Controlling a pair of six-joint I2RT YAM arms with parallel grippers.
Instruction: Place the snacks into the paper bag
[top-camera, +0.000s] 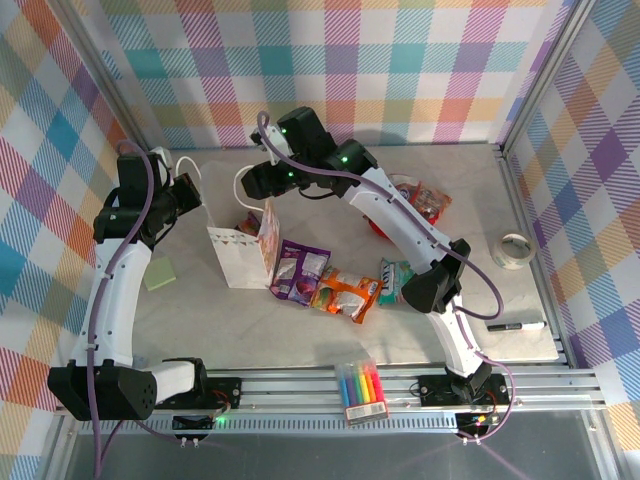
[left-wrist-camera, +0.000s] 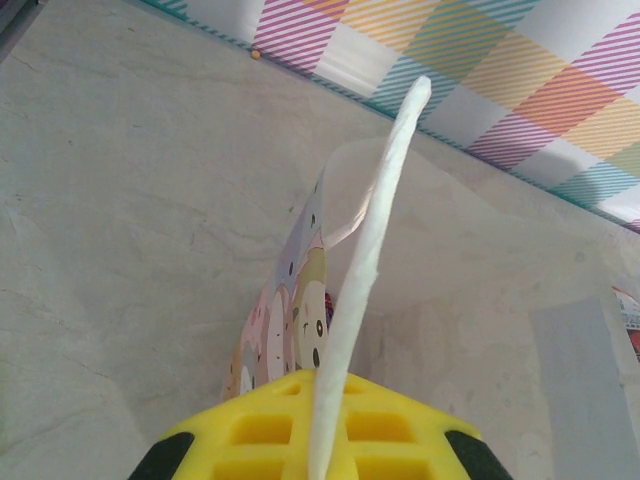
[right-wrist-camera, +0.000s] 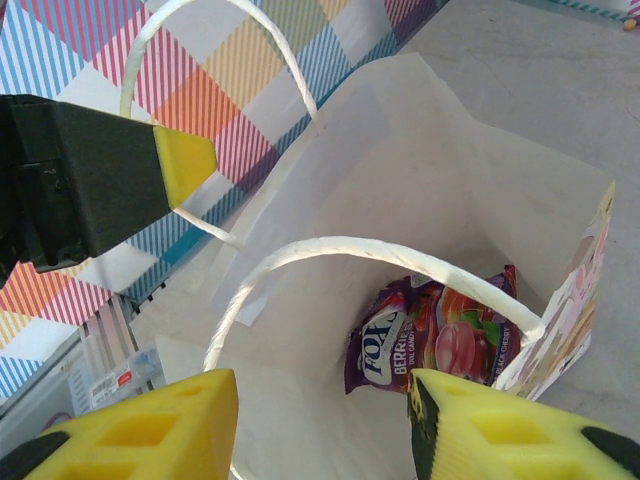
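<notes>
Right wrist view: the paper bag stands upright on the table with its mouth open upward. One purple packet lies flat on its bottom, label up, its long axis running across the bag's floor. The right hand hovers over the mouth with its two yellow fingers spread apart and nothing between them.

In the left wrist view the left hand is pressed together, pinching a white cord handle that rises straight up from its fingers, with the bag's printed side just beyond.

In the top external view four more packets lie on the table, to the right of the bag. A purple one is just beside the bag, slanting from near-left to far-right. An orange one touches it and lies roughly left to right. A teal-and-white one is next along. A red one sits farther back, partly behind the right arm.

Also on the table are one pack of markers, one roll of tape, one black pen and one green notepad.
</notes>
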